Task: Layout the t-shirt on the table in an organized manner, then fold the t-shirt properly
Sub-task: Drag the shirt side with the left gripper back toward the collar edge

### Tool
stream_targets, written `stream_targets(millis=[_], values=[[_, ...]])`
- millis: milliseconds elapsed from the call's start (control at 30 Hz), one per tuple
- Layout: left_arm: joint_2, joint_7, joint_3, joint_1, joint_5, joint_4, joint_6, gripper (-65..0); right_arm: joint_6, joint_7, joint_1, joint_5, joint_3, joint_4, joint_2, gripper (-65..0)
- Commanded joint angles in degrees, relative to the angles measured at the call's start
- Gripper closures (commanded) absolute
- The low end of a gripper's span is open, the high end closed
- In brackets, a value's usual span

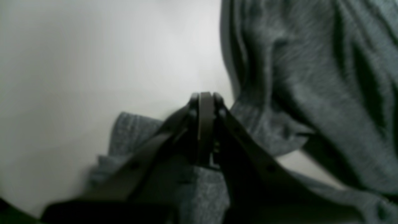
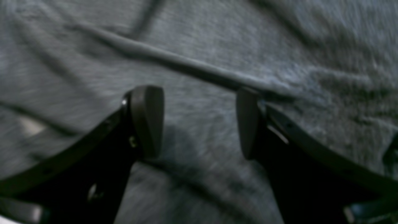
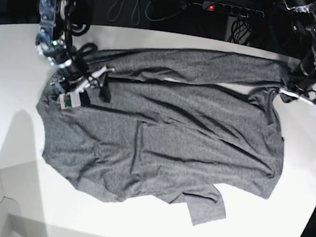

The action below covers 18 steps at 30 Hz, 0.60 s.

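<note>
The t-shirt [image 3: 161,138], dark grey with long sleeves, lay spread on the white table [image 3: 9,137], its cloth wrinkled. One sleeve was stretched along the far edge of the t-shirt, and the other sleeve end was folded at the near edge. The left gripper [image 1: 205,99] was closed at the t-shirt's hem side, with a fold of the grey cloth just beside and under its tips; whether it pinched the cloth I cannot tell. The right gripper [image 2: 199,121] stood with its jaws wide apart above the t-shirt's collar side, holding nothing.
</note>
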<state>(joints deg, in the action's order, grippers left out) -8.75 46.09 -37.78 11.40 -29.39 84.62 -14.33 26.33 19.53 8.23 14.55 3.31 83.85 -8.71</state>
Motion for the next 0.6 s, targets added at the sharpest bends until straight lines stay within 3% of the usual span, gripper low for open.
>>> stream_targets(millis=[0, 300, 567], values=[[-0.52, -0.94, 0.64, -0.45, -0.64, 0.00, -0.22, -1.0, 0.35, -1.64, -2.21, 0.71, 0.16, -1.08, -1.27, -37.4], [-0.52, -1.03, 1.08, -2.48, -0.55, -3.78, -0.22, -1.0, 0.35, -2.08, -16.80, -9.23, 0.51, -21.83, -2.32, -37.6], [-0.61, -0.68, 0.90, -3.79, -1.16, -2.90, -0.22, -1.0, -0.96, -2.17, -25.06, -12.13, 0.78, -23.50, -0.21, -37.6]])
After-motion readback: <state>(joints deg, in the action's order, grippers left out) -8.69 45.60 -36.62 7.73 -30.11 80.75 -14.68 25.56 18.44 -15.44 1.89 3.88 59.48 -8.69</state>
